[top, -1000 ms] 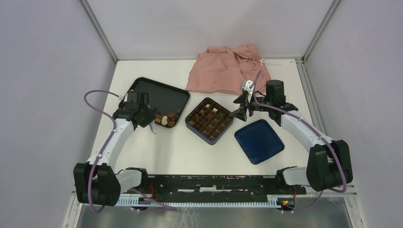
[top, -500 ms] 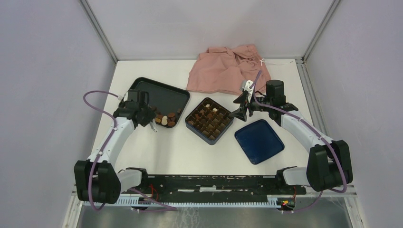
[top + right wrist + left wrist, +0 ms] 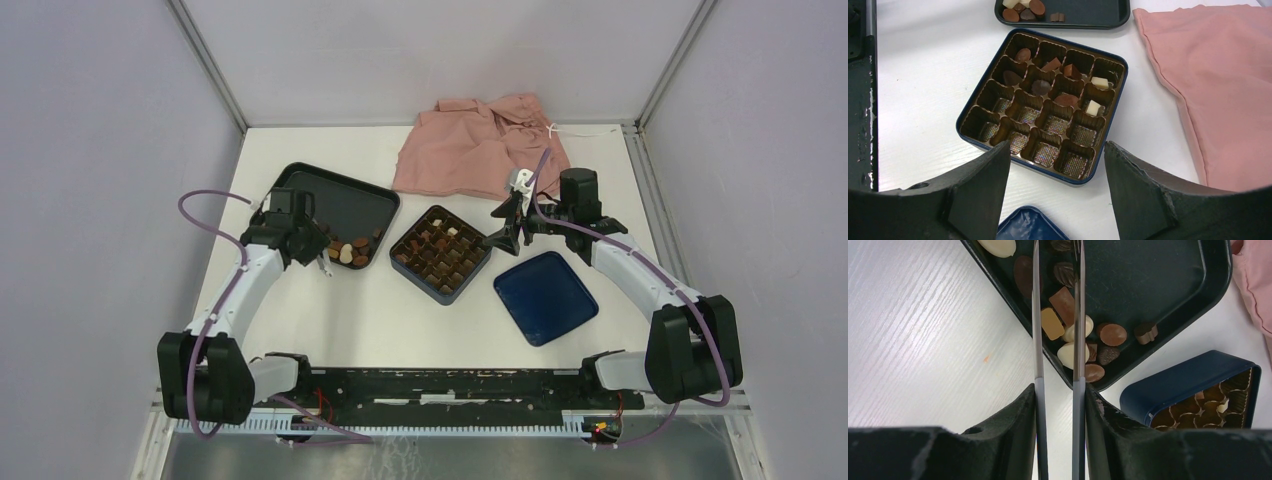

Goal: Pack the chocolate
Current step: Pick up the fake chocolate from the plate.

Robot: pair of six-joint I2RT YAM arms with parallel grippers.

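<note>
Several chocolates (image 3: 1064, 305) show between the left gripper's (image 3: 1057, 260) parted fingers (tray (image 3: 1148, 280) below).

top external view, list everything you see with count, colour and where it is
black rectangular tray: one, black, left of centre
loose chocolate pieces: about a dozen, dark brown, tan, cream-white, in the tray's near corner
dark blue square box with brown gridded insert: one, table centre
chocolate in the box: about eight, brown and cream-white, far cells
dark blue square lid: one, right of the box
pink cloth: one, far edge
white table: one, under everything
left gripper: one, black, thin metal fingers, open over the tray's chocolate
right gripper: one, black, open, at the box's right side
</note>
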